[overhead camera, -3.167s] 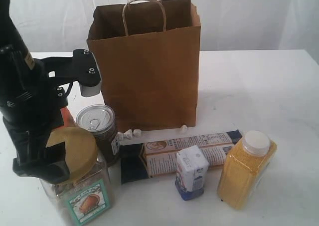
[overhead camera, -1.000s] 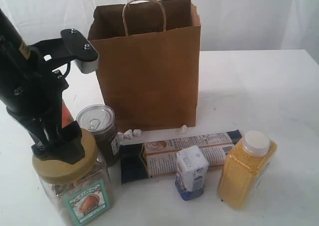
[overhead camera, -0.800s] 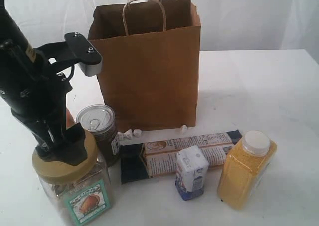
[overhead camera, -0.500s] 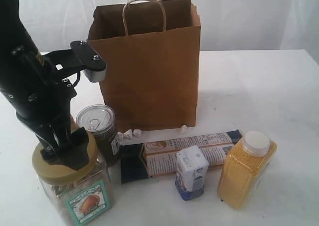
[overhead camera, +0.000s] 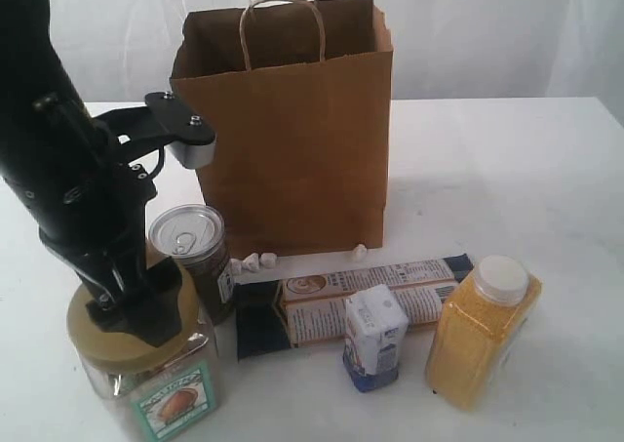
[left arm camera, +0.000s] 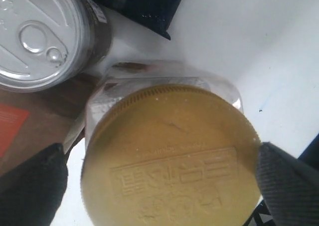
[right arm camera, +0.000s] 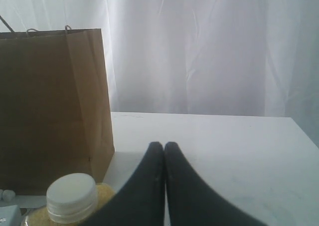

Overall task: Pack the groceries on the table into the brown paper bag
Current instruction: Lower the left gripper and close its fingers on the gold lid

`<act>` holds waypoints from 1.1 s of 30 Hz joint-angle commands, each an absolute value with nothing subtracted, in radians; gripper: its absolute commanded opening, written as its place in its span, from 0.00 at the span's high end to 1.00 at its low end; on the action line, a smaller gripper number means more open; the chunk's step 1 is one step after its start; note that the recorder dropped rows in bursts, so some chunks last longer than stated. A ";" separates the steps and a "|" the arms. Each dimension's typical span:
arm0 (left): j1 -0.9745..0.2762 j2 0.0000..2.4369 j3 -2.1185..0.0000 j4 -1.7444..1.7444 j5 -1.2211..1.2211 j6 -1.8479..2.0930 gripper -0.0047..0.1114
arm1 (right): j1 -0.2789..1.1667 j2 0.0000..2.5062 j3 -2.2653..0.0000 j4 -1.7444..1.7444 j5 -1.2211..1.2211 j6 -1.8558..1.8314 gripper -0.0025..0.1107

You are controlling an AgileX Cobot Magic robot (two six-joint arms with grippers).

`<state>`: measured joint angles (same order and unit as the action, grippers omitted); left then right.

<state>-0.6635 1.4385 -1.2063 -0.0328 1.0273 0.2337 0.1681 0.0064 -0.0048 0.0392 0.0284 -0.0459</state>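
- Where it stood higher a second ago, the left gripper has sunk over the clear jar, which stands front-left on the tabletop beside the dark can, in front of the brown paper bag.
- Left wrist view: its pads are spread wide either side of the embossed tan lid; whether they touch it I cannot tell. The orange-brown pouch shows here, close by the jar.
- Right wrist view: only here is the right gripper seen, closed and empty, near the yellow-grain bottle.
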 commanded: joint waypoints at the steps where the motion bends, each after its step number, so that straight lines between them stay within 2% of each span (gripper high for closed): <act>1: -0.665 1.453 -1.200 0.000 1.072 0.231 0.05 | 0.159 0.000 0.000 0.033 0.023 -0.047 0.98; 33: -0.665 1.404 -1.200 0.000 1.059 0.235 0.05 | 0.159 0.000 0.000 0.033 0.023 -0.047 0.98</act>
